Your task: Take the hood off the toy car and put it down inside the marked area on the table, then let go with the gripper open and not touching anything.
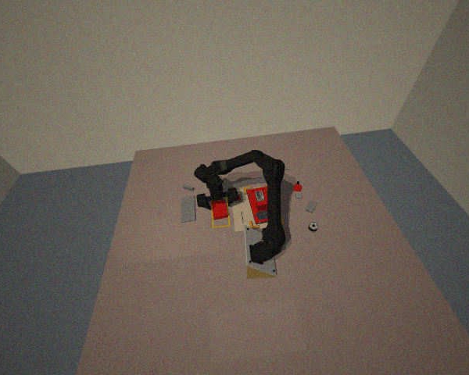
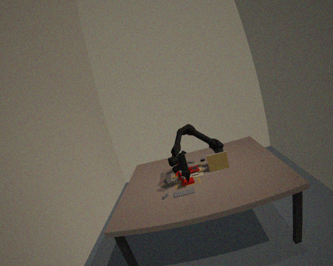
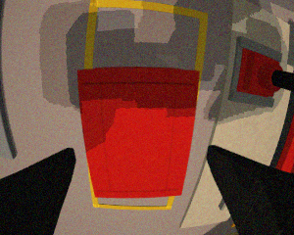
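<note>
The red hood [image 1: 219, 210] [image 2: 186, 181] [image 3: 137, 117] lies flat on the table inside the yellow marked area [image 1: 220, 226] [image 3: 147, 7], filling its nearer part. My gripper [image 1: 218, 201] [image 2: 186, 177] [image 3: 142, 155] is open and low over the hood, with one black finger on each side of it. In the wrist view a thin strip of table shows between each fingertip and the hood's edges. The toy car [image 1: 255, 203] [image 2: 194, 169], red and without its hood, sits to the right of the area on a pale mat, partly hidden by the arm.
A grey plate [image 1: 187, 209] and a small grey piece [image 1: 188, 187] lie left of the marked area. A red-topped part [image 1: 297, 187], a grey piece [image 1: 311, 206] and a wheel [image 1: 313, 226] lie right of the car. The arm's base plate [image 1: 266, 268] is nearer the camera.
</note>
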{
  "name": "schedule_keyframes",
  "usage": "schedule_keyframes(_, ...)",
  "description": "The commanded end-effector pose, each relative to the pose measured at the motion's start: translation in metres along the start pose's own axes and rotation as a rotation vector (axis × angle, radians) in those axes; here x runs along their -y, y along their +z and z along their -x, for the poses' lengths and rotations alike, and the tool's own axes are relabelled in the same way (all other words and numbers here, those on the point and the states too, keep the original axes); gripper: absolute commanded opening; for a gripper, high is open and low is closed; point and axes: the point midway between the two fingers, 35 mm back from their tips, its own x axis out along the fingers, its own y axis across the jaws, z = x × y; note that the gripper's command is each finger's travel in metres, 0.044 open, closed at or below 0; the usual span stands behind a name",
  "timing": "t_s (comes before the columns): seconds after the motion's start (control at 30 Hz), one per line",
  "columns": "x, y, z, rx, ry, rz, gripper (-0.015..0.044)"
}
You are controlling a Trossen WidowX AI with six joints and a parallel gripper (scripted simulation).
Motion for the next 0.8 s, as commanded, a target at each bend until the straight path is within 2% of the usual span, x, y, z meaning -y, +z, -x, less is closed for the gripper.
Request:
schedule_keyframes(0.0,-0.003,0.003,0.036,0.017,0.009,-0.005,0.0440)
schedule_keyframes(0.1,-0.003,0.001,0.055,0.018,0.006,-0.005,0.0440)
schedule_keyframes(0.77,-0.003,0.001,0.055,0.018,0.006,-0.005,0.0440)
